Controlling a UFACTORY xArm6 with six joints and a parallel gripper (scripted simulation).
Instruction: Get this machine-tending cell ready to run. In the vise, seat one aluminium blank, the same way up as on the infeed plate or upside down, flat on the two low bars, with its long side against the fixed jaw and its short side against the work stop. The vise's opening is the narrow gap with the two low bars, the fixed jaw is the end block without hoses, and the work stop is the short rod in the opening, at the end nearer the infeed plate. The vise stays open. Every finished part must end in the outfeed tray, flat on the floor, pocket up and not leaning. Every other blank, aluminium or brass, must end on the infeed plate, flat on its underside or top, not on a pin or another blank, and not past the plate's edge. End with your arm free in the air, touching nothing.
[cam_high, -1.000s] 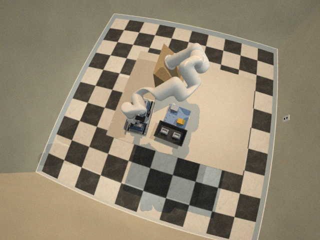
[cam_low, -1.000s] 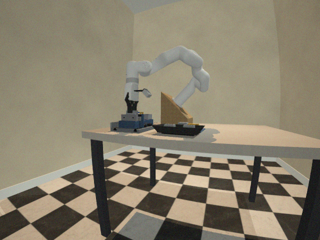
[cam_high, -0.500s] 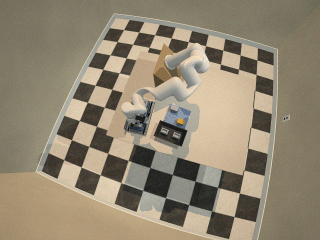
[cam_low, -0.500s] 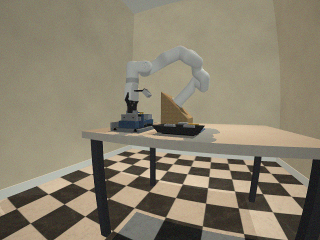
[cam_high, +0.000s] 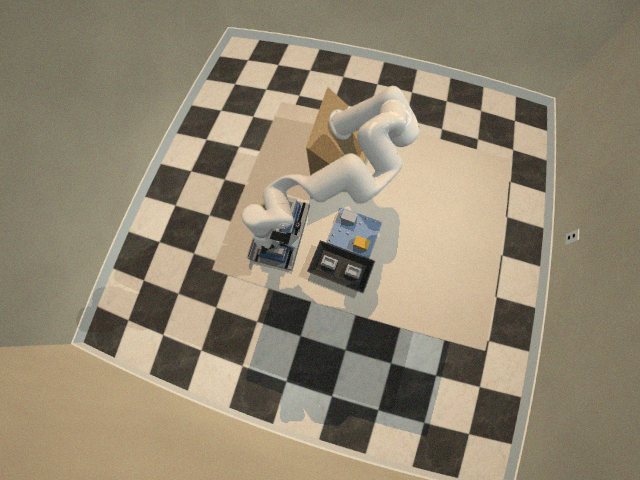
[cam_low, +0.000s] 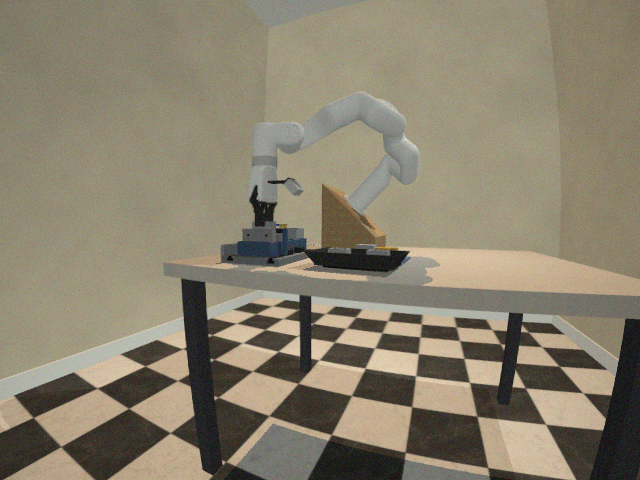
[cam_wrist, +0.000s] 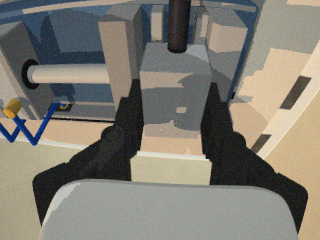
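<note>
Arm bent down, pincer (cam_wrist: 172, 103) clamping aluminium blank (cam_wrist: 175, 96) over vise (cam_low: 268, 245).

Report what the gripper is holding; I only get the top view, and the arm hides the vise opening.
Observer: The wrist view shows the gripper shut on a grey aluminium blank.
Operator: Give me its position in the opening.
Observer: Its far end points at the dark work stop; I cannot tell whether they touch.
Operator: Check the height.
Observer: In the exterior view, the fingers reach down to the top of the vise.
</note>
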